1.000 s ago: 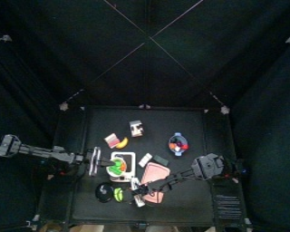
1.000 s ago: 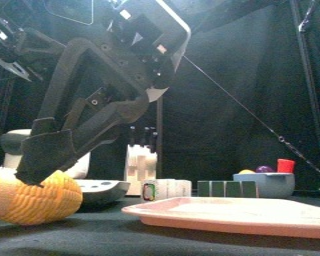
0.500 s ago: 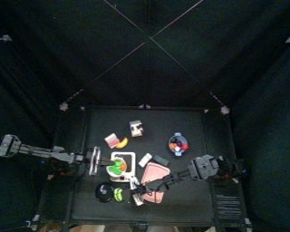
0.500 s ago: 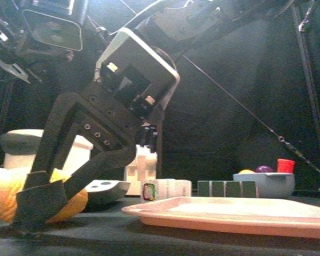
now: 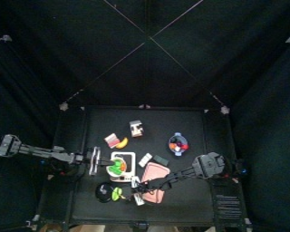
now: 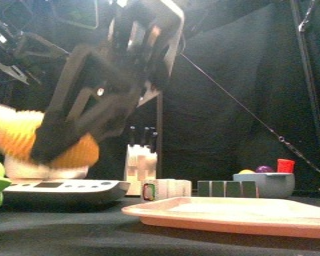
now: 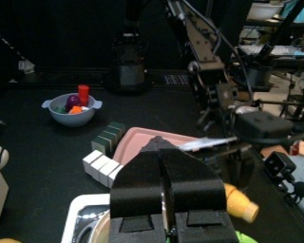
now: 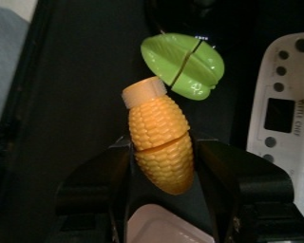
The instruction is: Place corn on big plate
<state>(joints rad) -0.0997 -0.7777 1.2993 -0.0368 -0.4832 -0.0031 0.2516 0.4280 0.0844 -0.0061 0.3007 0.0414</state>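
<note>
The small yellow ridged toy corn (image 8: 160, 142) sits lengthwise between the two black jaws of the right gripper (image 8: 163, 169), its pale cut end pointing away from the wrist. The jaws press against its two flanks, so the gripper is clamped on the corn. From the table-height camera the corn (image 6: 40, 138) hangs clear of the tabletop, up at the lower end of the right arm's black jaws, and it looks blurred there.

Beyond the corn's tip in the right wrist view lies a green round leaf-like toy piece (image 8: 184, 64) on the black table, close to the corn but not touching it (a dark seam runs across the leaf). A white scale-like device with a small dark display (image 8: 287, 95) lies off to one side.

The flat pink-red rectangular plastic plate (image 6: 243, 214) rests on the table to the right of the lifted corn in the front view, with nothing on the part that shows. From above, the right arm reaches across the pink plate (image 5: 159, 171) toward the table's front-left.

The left gripper (image 7: 166, 180) hovers with its jaws pressed together, nothing between them; its camera looks across at the pink plate (image 7: 163, 142) and a small round bowl of coloured pieces (image 7: 69, 105).
</note>
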